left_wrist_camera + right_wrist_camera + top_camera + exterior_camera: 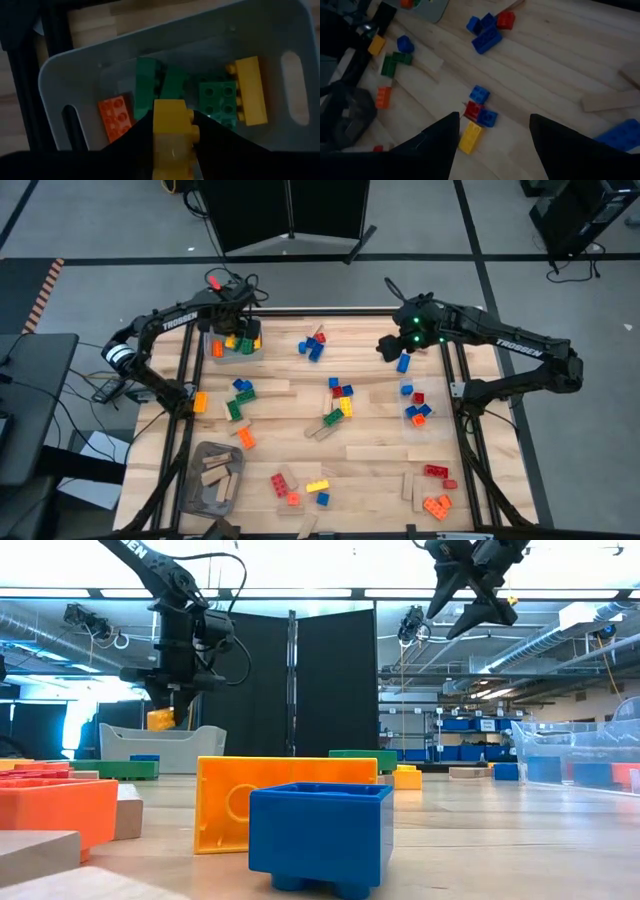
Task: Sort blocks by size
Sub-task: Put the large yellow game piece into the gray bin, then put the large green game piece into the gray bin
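My left gripper (245,332) is at the table's far left, shut on a yellow studded brick (172,120) above a pale plastic bin (75,60). In the bin lie green bricks (155,82), an orange brick (115,112) and another yellow brick (250,90). In the low view the held brick (160,720) hangs just above the bin (170,750). My right gripper (492,117) is open and empty, raised above the far right of the table (390,345). A blue brick (403,363) lies on the table beside it. Many loose blocks (340,395) lie mid-table. My left gripper pinches the yellow brick between its two fingers (140,130), one on each of two opposite sides (157,125). The fingers point down from above. The brick's lower end (170,107) sticks out past the fingertips, clear of the bin and the bricks in it.
A grey tray of wooden pieces (212,478) stands at the near left. A clear bin with blue and red bricks (415,405) stands at the right. Orange and red bricks (437,492) lie at the near right. Wooden pieces (375,450) lie among the loose blocks.
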Controlling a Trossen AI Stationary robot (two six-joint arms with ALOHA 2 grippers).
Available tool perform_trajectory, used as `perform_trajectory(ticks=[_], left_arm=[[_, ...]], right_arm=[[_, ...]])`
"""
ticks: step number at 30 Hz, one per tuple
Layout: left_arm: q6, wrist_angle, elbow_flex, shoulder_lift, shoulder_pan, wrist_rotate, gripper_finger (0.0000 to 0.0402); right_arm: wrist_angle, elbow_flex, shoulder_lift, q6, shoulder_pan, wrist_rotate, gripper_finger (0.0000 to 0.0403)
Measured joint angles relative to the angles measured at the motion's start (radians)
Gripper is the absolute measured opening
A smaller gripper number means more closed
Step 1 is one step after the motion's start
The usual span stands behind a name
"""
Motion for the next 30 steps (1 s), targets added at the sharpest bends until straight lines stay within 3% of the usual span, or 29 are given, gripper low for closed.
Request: perform_trajectory(ticks=[11, 16, 30], left_arm=[[0.095, 0.057, 0.0, 0.0, 0.0, -0.104, 0.0128], [0.1, 0.073, 0.0, 0.0, 0.0, -0.131, 0.0129], [0.203, 0.02, 0.039, 0.0, -0.007, -0.106, 0.0179]], right_arm=[[0.001, 0.0, 0.001, 0.052, 0.062, 0.001, 0.0256], [0.001, 0.0, 0.001, 0.081, 0.108, 0.059, 0.0256], [0.005, 0.0, 0.001, 0.174, 0.258, 0.183, 0.0256]])
